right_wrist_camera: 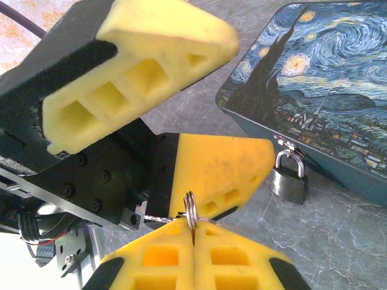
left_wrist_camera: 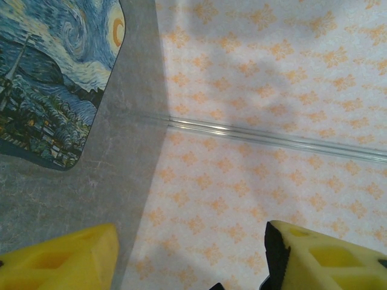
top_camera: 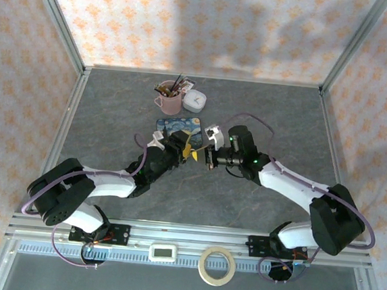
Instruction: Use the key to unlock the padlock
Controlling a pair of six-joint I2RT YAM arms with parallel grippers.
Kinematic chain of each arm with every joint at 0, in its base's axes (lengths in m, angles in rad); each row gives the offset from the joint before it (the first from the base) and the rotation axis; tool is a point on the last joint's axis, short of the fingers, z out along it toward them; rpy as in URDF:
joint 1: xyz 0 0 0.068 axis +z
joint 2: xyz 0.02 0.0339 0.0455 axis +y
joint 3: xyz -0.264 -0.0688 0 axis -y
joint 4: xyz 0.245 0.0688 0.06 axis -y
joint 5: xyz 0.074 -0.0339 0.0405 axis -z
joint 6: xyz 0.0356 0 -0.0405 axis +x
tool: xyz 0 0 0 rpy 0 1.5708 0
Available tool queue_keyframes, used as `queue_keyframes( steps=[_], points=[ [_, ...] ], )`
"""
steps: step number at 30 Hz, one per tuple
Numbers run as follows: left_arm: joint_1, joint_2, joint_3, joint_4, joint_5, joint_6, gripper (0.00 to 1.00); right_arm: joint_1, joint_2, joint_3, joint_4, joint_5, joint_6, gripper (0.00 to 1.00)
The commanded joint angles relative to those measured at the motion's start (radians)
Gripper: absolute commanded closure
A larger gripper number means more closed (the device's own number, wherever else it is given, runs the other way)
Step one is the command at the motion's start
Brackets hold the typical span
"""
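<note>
With the right end effector point(right_wrist_camera: 193, 232) clamped on the key point(right_wrist_camera: 191, 208) and the left end effector point(right_wrist_camera: 251, 99) standing jaws apart just beside it, a handover was apparently in hand; the next move called for bringing the key between the left jaws and closing them on it.

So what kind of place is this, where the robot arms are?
Probably a robot test booth, not a home. A left arm and a right arm are bolted to a grey table, inside a metal frame with patterned paper walls.
</note>
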Motion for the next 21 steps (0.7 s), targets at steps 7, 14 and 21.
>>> queue_keyframes(
  steps=[7, 14, 21],
  points=[
    [-0.006, 0.001, 0.002, 0.078, 0.019, 0.01, 0.43, 0.003, -0.019, -0.008, 0.066, 0.051, 0.081, 1.0],
    [-0.006, 0.026, 0.0, 0.087, 0.033, 0.021, 0.35, 0.004, -0.059, -0.021, 0.122, 0.084, 0.154, 1.0],
    [-0.006, 0.069, 0.01, 0.119, 0.063, 0.006, 0.27, 0.004, -0.06, -0.013, 0.182, 0.059, 0.182, 1.0]
  ],
)
